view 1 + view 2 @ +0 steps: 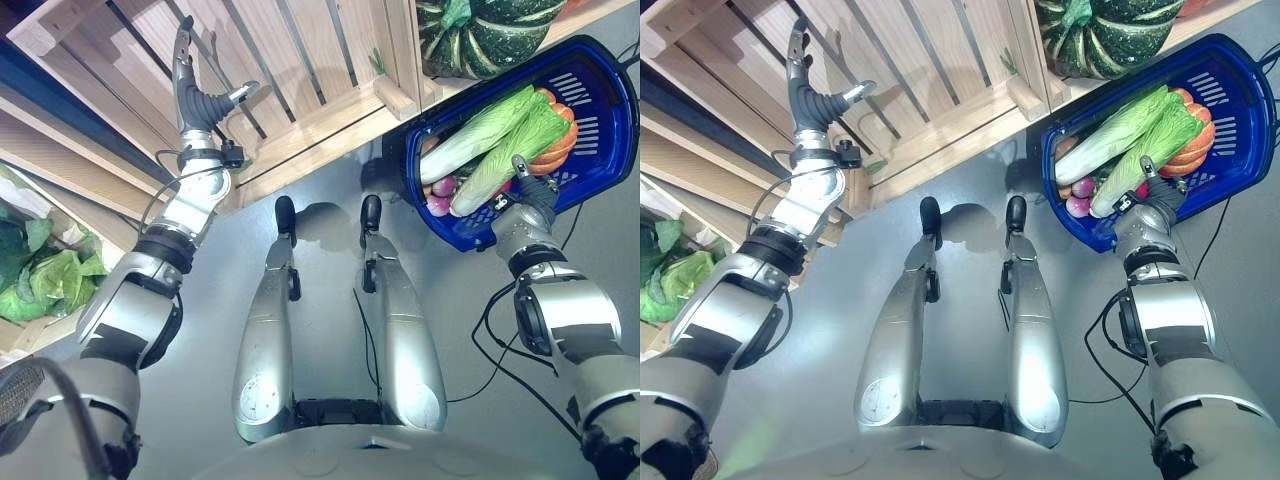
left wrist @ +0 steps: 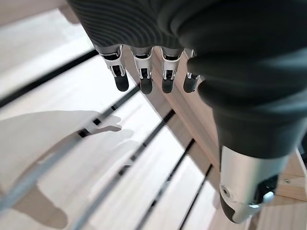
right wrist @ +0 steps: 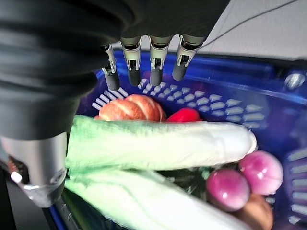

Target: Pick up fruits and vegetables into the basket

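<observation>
A blue basket (image 1: 600,60) at the right holds two long pale-green cabbages (image 1: 480,130), an orange pumpkin (image 3: 132,108), a red pepper (image 3: 184,115) and purple onions (image 3: 261,170). My right hand (image 1: 530,200) hovers at the basket's near rim. Its fingers (image 3: 153,62) are straight over the contents and hold nothing. My left hand (image 1: 200,95) is raised over the bare slats of a wooden crate (image 1: 300,70), with its fingers (image 2: 144,76) straight and the thumb spread, holding nothing.
A dark-green striped squash (image 1: 480,35) lies on the wooden shelf just beyond the basket. Leafy greens (image 1: 45,275) fill a crate at the far left. Grey floor runs between the crates and the basket.
</observation>
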{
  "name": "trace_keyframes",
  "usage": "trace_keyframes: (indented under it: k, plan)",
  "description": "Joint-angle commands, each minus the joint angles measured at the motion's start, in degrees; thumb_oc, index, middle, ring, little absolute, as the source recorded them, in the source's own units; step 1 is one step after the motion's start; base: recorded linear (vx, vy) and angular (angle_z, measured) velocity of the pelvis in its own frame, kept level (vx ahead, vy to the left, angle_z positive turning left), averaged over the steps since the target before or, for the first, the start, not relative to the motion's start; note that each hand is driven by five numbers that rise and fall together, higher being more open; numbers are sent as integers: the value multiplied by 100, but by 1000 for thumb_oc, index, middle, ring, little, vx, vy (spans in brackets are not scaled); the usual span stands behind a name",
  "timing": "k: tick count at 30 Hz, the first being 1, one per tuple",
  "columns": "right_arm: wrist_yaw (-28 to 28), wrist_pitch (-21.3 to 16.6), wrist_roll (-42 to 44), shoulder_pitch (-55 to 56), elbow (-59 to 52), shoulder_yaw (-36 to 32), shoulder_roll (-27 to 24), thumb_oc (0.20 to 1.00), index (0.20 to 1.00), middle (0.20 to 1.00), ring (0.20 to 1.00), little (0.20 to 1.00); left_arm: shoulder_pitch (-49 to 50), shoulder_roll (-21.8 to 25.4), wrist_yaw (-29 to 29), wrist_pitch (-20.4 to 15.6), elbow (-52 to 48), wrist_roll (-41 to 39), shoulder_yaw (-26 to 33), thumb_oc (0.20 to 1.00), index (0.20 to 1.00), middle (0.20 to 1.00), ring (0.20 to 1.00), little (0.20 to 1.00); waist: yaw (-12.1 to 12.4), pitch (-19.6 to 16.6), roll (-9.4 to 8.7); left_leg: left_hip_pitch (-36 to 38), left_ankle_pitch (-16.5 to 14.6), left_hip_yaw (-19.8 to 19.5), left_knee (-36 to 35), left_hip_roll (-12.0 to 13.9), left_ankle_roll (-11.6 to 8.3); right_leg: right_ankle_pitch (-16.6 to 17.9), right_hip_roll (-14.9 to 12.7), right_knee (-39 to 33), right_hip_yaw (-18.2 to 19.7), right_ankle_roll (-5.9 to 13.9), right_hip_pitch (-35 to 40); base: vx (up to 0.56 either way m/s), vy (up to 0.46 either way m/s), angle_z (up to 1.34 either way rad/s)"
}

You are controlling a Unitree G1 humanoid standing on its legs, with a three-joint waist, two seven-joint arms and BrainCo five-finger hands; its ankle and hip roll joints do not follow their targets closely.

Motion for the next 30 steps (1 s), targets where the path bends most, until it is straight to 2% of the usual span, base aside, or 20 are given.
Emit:
trace_keyframes:
  k: [1, 5, 9, 13, 15, 21, 24, 27, 30]
  plan:
    - [124, -318, -481, 1033, -134, -241, -168, 1000, 1000, 1000, 1000, 1000, 708, -2, -343, -268, -160, -97, 262, 1000, 1000, 1000, 1000, 1000, 54, -630, 114, 554, -704, -17, -1, -174, -2, -365, -62, -332, -306, 391, 882, 61, 105, 13]
    - [166, -401, -955, 1930, -407, -201, -36, 1000, 1000, 1000, 1000, 1000, 1656, -9, -852, -337, -264, -332, 347, 1000, 1000, 1000, 1000, 1000, 104, -1175, 34, 1141, -666, -1, -402, -148, 17, -266, -106, -804, -359, 412, 1562, 73, 86, 13]
    - [479, -416, -1431, 2824, -595, -353, 59, 1000, 1000, 1000, 1000, 1000, 2515, -227, -1431, -329, -131, -306, 658, 1000, 1000, 1000, 1000, 1000, 145, -1719, -34, 1745, -684, 30, -709, -149, 30, -240, -99, -1200, -417, 432, 2244, 150, 64, 8]
    - [615, -277, -1805, 3357, -703, -415, 204, 1000, 1000, 1000, 1000, 1000, 3100, -426, -2003, -147, 101, -370, 917, 1000, 1000, 1000, 1000, 1000, 179, -2137, -76, 2208, -703, 53, -906, -130, 45, -218, -82, -1421, -464, 447, 2715, 218, 41, 11]
    - [829, -54, -2018, 3727, -651, -449, 392, 1000, 1000, 1000, 1000, 1000, 3563, -656, -2450, 85, 466, -199, 1085, 1000, 1000, 1000, 1000, 1000, 215, -2498, -99, 2556, -715, 56, -1063, -103, 51, -215, -56, -1562, -489, 458, 3053, 259, 39, 6]
    - [1389, 245, -2719, 4185, -476, -280, 758, 1000, 1000, 1000, 1000, 1000, 4068, -843, -3151, 385, 1360, 89, 1246, 1000, 1000, 1000, 1000, 1000, 223, -2832, -138, 2935, -801, 67, -1178, -79, 61, -265, -49, -1714, -572, 481, 3472, 114, 26, 2]
    - [1912, 495, -3043, 4330, -275, -63, 903, 1000, 1000, 1000, 1000, 1000, 4250, -962, -3493, 638, 1975, 145, 1294, 1000, 1000, 1000, 1000, 1000, 213, -2900, -143, 3056, -849, 82, -1175, -86, 83, -327, -56, -1705, -604, 477, 3597, 47, 29, 3]
    - [2189, 653, -3296, 4404, -78, 125, 1014, 1000, 1000, 1000, 1000, 1000, 4358, -1066, -3534, 745, 2566, 234, 1332, 1000, 1000, 1000, 1000, 1000, 198, -2915, -140, 3144, -889, 107, -1156, -87, 93, -358, -84, -1710, -653, 480, 3692, 41, 25, 3]
    - [2446, 1005, -3335, 4394, 213, 263, 1122, 1000, 1000, 1000, 1000, 1000, 4406, -1167, -3668, 1222, 3098, 446, 1395, 1000, 1000, 1000, 1000, 1000, 198, -2944, -135, 3260, -951, 94, -1147, -106, 109, -400, -91, -1741, -698, 466, 3820, 66, 27, 9]
